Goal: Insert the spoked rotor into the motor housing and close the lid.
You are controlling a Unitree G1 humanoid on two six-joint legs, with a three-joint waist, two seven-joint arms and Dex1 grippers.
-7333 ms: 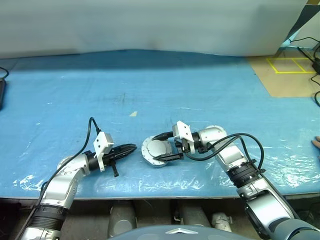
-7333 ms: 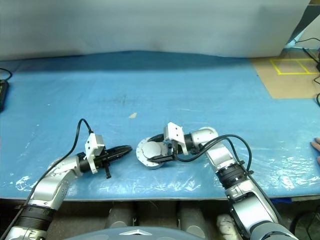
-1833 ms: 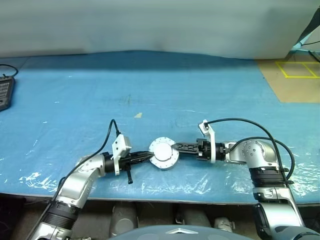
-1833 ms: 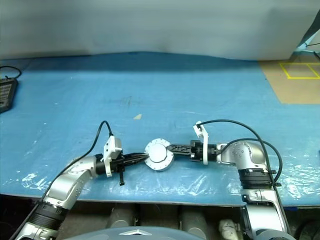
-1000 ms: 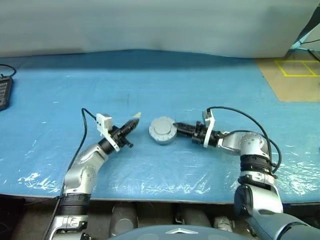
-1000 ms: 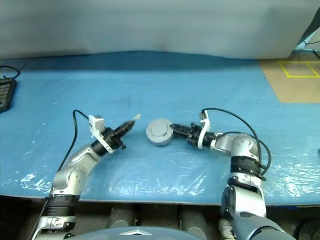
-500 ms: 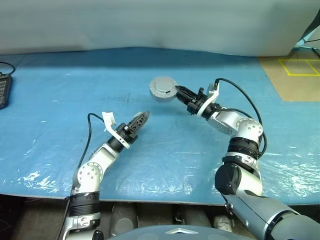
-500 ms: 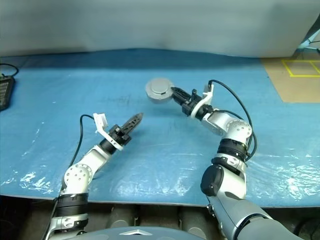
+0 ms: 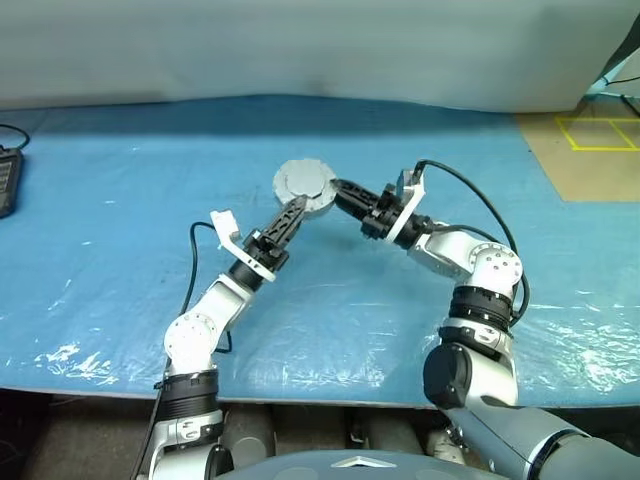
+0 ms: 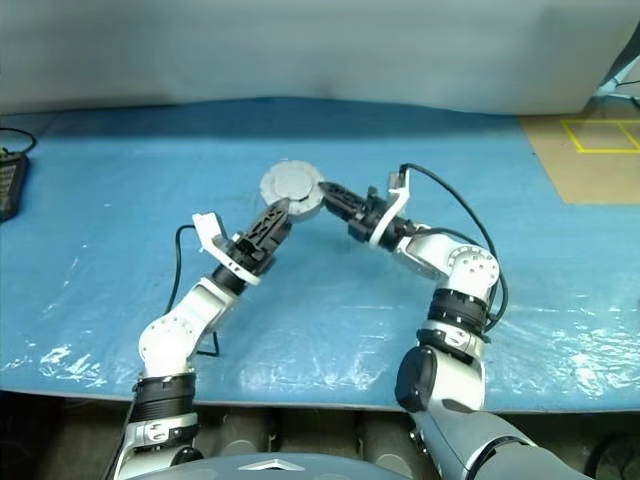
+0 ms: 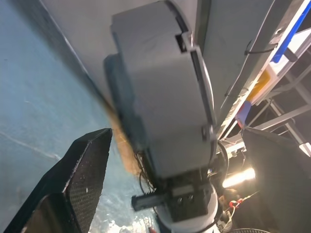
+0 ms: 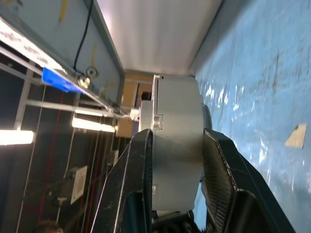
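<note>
Nothing readable anywhere that I can spot, no words, brand names or digits on anything. The closest thing to a sign is the yellow line marking (image 9: 590,133) on the brown patch on the bench top at the far right, and that's just box outlines, no lettering. There's a dark device (image 9: 5,180) at the bench's left edge with what might be keys on it, but it's way too small to make out any characters. In the right wrist view there's a pale sheet (image 12: 77,184) hanging in the dim background that could have print on it, can't read a thing though.
</note>
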